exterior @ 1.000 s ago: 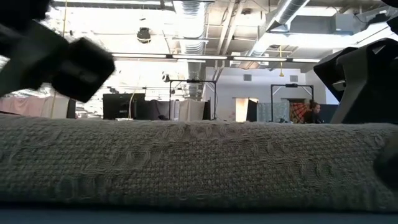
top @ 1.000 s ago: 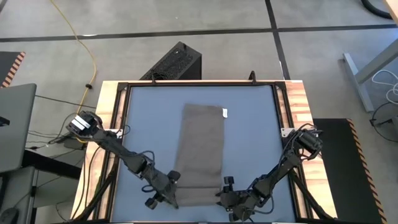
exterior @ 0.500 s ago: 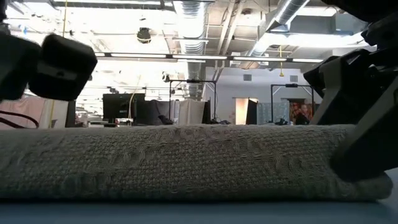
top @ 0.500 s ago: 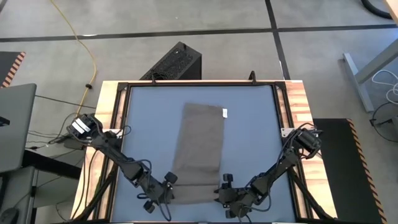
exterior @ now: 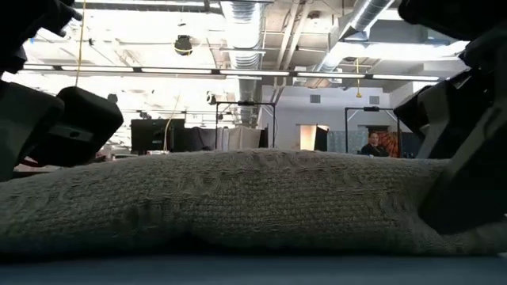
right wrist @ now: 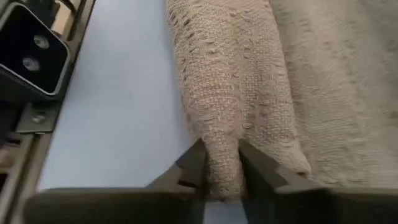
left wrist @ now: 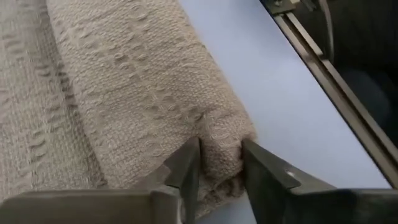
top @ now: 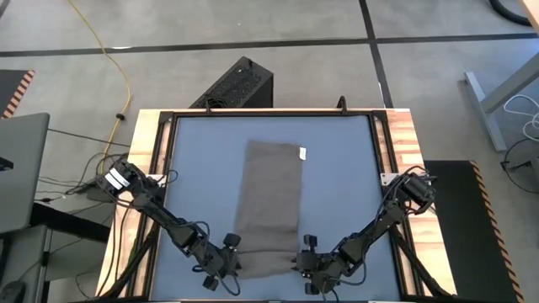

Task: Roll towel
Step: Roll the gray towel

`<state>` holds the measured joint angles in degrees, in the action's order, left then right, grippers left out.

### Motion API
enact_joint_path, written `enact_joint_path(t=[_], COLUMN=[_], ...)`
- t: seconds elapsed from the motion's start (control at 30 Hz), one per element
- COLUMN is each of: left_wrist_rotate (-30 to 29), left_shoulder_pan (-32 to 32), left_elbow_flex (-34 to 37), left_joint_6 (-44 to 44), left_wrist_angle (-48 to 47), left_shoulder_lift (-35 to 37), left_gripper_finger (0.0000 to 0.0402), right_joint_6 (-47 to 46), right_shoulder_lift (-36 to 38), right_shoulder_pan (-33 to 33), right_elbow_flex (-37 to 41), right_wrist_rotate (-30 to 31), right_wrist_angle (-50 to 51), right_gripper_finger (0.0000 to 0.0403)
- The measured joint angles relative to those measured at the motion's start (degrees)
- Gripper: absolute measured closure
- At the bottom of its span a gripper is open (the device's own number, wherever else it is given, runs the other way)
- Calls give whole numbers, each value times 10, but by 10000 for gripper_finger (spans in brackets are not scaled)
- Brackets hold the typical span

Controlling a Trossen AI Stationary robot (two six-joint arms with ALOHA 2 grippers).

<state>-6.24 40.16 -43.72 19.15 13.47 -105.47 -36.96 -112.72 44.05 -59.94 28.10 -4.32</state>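
Observation:
The taupe towel [top: 271, 202] lies lengthwise on the blue table top [top: 198, 168], its white tag [top: 303, 153] at the far right corner. Its near end is folded into a thick roll [exterior: 253, 198] that lies across the table near the near edge. My left gripper [top: 232, 268] is shut on the roll's left end. My right gripper [top: 301, 264] is shut on the roll's right end. The rest of the towel lies flat on the table. My left gripper [left wrist: 217, 171] pinches the left end of the roll [left wrist: 219, 146] between its two fingers, over several layers. The fingers lie low over the table and come at the roll's end from the table's left. The roll rests on the table. My right gripper [right wrist: 221, 168] pinches the right end of the roll [right wrist: 221, 146] between its two fingers, over several layers. The fingers lie low over the table and come at the roll's end from the table's right. The roll rests on the table.
A black metal frame [top: 165, 168] and wooden borders [top: 148, 143] run along the table's sides. Blue table top shows bare on both sides of the towel. A black box [top: 236, 84] stands on the floor beyond the far edge.
The left gripper has sunk, the right hardly at all, and both have closed further on the roll's ends. In the low view the roll's top line, level before, now humps in the middle and drops at both ends.

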Motion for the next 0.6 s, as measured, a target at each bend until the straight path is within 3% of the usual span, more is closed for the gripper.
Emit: enact_joint_path(t=[0.1, 0.2, 0.4, 0.6], left_wrist_rotate=[42, 107, 257, 277], left_shoulder_pan=[-6, -19, -60, -86], left_elbow_flex=[0, 10, 108, 174], left_joint_6=[10, 22, 122, 237], left_wrist_angle=[8, 26, 227, 311], left_shoulder_lift=[2, 12, 31, 35], left_gripper_finger=[343, 386, 395, 394], right_joint_6=[-31, -85, -185, -313], right_shoulder_lift=[2, 7, 15, 16], right_shoulder_pan=[0, -2, -24, -58], right_elbow_flex=[-1, -1, -1, -1], right_wrist_rotate=[-34, -65, -139, -214], right_wrist_angle=[1, 1, -18, -23], right_gripper_finger=[345, 347, 347, 347])
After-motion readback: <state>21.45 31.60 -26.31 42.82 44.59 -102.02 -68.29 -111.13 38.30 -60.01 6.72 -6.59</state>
